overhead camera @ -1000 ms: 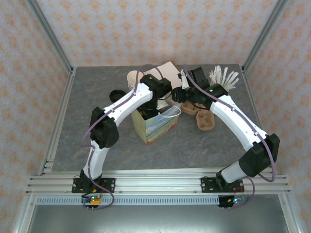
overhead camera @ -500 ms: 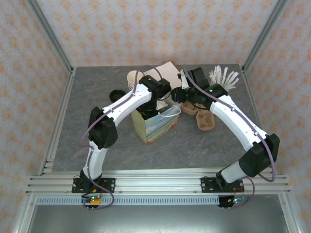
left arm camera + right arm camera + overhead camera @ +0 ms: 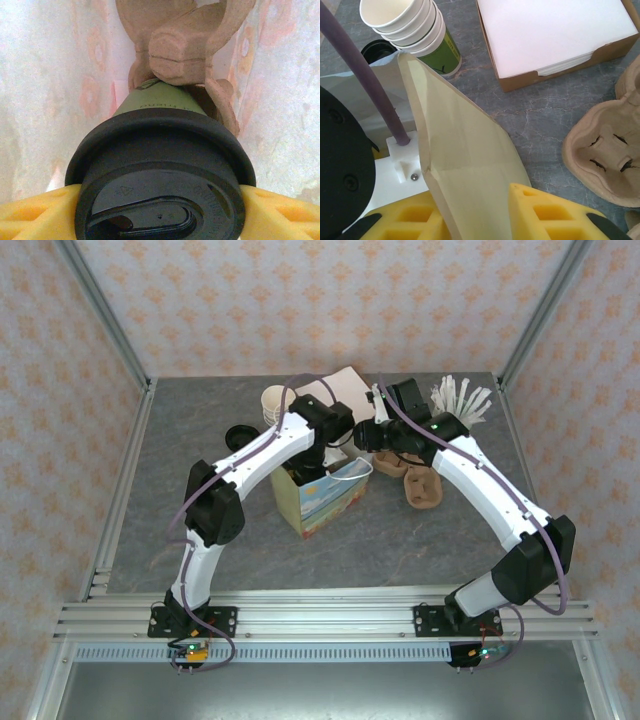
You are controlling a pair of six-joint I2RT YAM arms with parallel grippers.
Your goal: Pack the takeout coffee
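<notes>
I look at a grey marbled table (image 3: pixel 400 550). On three sides stand walls (image 3: pixel 330 300) with a pale orange flower pattern.

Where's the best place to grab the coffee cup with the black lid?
Around the wide black lid, coming straight down from above. The coffee cup stands upright inside the paper bag, whose walls block its sides, so the top is likely the only way in. The left hand flanks the lid just so.
</notes>
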